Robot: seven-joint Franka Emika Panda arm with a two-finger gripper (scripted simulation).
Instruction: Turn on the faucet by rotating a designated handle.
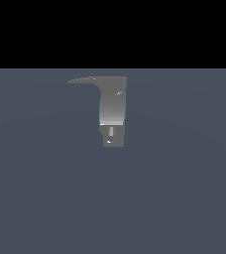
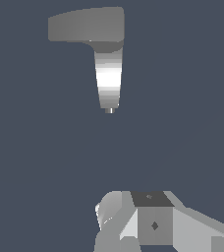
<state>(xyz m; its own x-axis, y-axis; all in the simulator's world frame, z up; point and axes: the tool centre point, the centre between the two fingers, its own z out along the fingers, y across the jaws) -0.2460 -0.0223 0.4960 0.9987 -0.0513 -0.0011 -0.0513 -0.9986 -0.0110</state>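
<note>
No brand, label or writing can be read anywhere. The small grey metallic faucet (image 1: 113,110) stands on the flat slate-blue worktop (image 1: 184,188): a smooth, rounded upright column with a bright sheen low down, above a darker boxy block. The thin, flat, tapering grey handle (image 1: 85,80) projects from the faucet's top toward the exterior view's left. In the wrist view, pale faceted parts of the gripper (image 2: 153,224) sit well apart from the faucet (image 2: 108,78); whether the fingers are released or clenched cannot be told.

Grey metallic faucet (image 1: 112,111) stands upright: rounded column over darker boxy block. Thin tapering handle (image 1: 85,80) projects from top toward exterior view's left.
</note>
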